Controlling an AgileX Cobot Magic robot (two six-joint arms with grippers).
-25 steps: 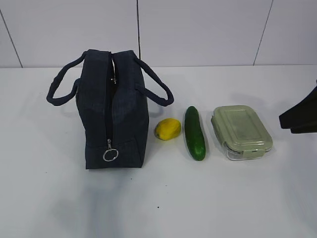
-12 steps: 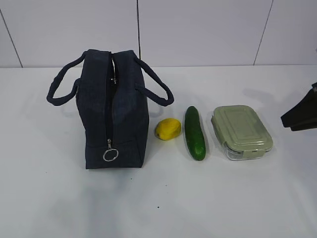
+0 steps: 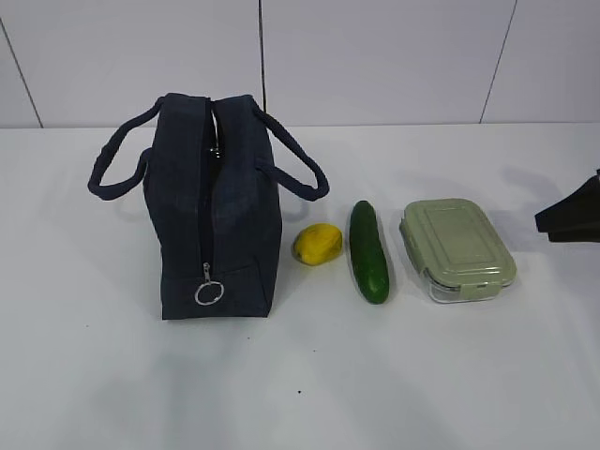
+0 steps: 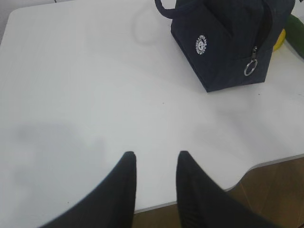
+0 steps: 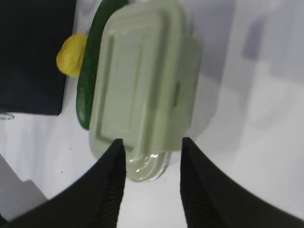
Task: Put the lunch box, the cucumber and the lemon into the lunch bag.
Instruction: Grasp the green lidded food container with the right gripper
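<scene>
Bright, even light falls from above, leaving only soft grey shadows on the white tabletop (image 3: 422,375). In the right wrist view the lunch box (image 5: 142,90) is blurred; the exterior view is sharp.

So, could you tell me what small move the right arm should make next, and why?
Probably lower the right end effector over the lunch box and close on it. The right wrist view shows its fingers open, framing the near end of the box's green lid, with nothing held. The box, cucumber and lemon all lie outside the lunch bag.

Lemon (image 3: 317,244) between lunch bag (image 3: 217,211) and cucumber (image 3: 368,250).
</scene>
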